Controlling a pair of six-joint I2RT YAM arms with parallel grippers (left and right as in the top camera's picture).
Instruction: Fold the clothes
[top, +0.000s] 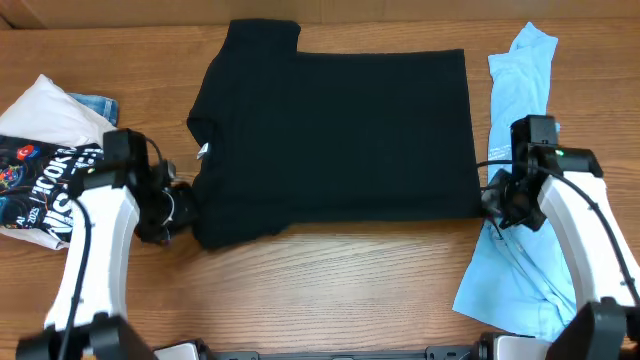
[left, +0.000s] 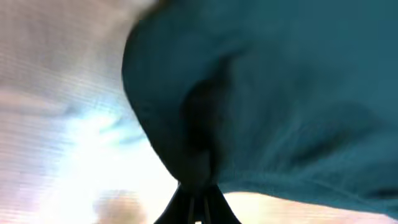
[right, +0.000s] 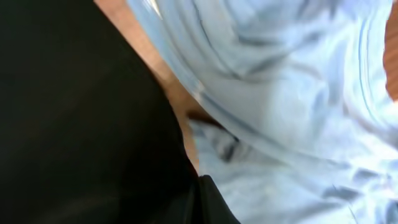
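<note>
A black T-shirt lies spread out on the wooden table, its near edge lifted and its collar at the left. My left gripper is shut on the shirt's near-left corner; the left wrist view shows the dark cloth pinched between the fingertips. My right gripper is shut on the shirt's near-right corner; the right wrist view shows black cloth filling the left side, at the finger. A light blue garment lies under the right arm and also shows in the right wrist view.
A white printed shirt with a bit of denim lies heaped at the left edge. Bare wood runs along the table's front.
</note>
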